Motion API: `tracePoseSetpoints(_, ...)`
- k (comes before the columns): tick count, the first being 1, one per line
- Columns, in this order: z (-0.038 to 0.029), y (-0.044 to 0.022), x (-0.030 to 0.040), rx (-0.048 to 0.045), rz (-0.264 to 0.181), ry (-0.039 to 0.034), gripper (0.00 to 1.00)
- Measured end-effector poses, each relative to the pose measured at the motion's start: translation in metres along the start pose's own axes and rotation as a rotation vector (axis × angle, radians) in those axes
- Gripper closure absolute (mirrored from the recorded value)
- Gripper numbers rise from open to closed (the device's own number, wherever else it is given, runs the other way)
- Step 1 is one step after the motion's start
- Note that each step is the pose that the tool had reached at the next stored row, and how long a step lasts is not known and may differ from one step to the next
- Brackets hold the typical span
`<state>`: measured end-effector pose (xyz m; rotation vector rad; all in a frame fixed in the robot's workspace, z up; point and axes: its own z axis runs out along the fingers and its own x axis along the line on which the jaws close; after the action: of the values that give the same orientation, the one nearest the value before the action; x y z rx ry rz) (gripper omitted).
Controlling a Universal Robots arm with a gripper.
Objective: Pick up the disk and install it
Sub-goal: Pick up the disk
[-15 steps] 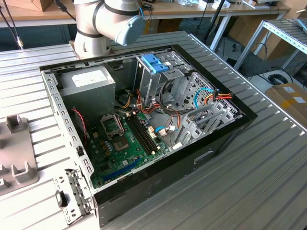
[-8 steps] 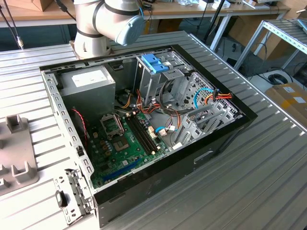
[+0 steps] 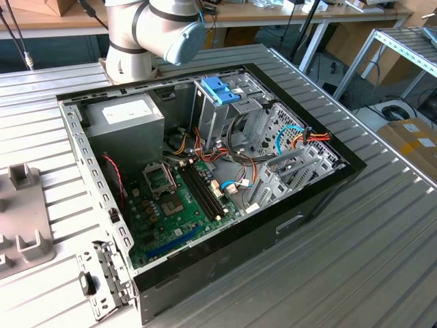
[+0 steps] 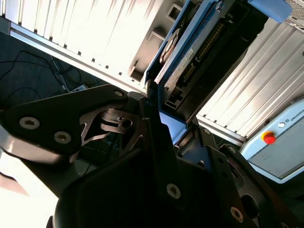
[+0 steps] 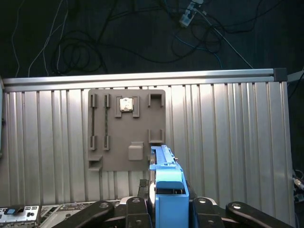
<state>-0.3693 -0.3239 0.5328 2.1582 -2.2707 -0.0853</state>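
Already the pick-up looks done: the tool (image 5: 168, 205) is clamped on the disk (image 5: 164, 164), holding it edge-on above the ribbed surface (image 5: 228, 142), while installing it in the computer case (image 3: 293, 222), mid-frame in the exterior view, is left.

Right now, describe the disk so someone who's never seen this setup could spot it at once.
In the first wrist view, find the ribbed metal table with a grey slotted tray lying on it. Nearer the camera, the black tool holds the disk edge-on. Its light-blue plastic frame sets it apart from the grey tray and black tool.
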Motion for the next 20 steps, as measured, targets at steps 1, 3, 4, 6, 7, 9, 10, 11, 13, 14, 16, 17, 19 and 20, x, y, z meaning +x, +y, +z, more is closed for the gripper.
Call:
tracePoseSetpoints(1,0.0000,-0.0002,0.0000,0.0000,0.000,0.0000,0.63)
tracePoseSetpoints(3,0.0000,-0.0006,0.0000,0.0000,0.000,0.0000,0.63)
tracePoseSetpoints(4,0.0000,-0.0007,0.0000,0.0000,0.000,0.0000,0.63)
tracePoseSetpoints(6,-0.0001,-0.0012,-0.0001,0.0000,0.000,0.0001,0.63)
tracePoseSetpoints(7,0.0000,-0.0013,-0.0001,0.0000,0.000,0.0000,0.63)
tracePoseSetpoints(9,-0.0001,-0.0017,-0.0001,-0.0001,0.000,0.0000,0.63)
tracePoseSetpoints(10,-0.0001,-0.0023,-0.0001,0.0000,0.000,0.0000,0.63)
tracePoseSetpoints(11,-0.0002,-0.0028,-0.0002,-0.0001,0.000,0.0001,0.63)
tracePoseSetpoints(13,-0.0002,-0.0040,-0.0002,0.0000,0.000,0.0000,0.63)
tracePoseSetpoints(14,-0.0002,-0.0044,-0.0002,-0.0001,0.000,0.0001,0.63)
tracePoseSetpoints(16,-0.0002,-0.0054,-0.0003,0.0000,0.000,0.0000,0.63)
tracePoseSetpoints(17,-0.0003,-0.0060,-0.0003,-0.0001,0.000,0.0001,0.63)
tracePoseSetpoints(19,-0.0003,-0.0070,-0.0004,0.0000,0.000,0.0000,0.63)
tracePoseSetpoints(20,-0.0003,-0.0077,-0.0004,0.0000,0.000,0.0000,0.63)
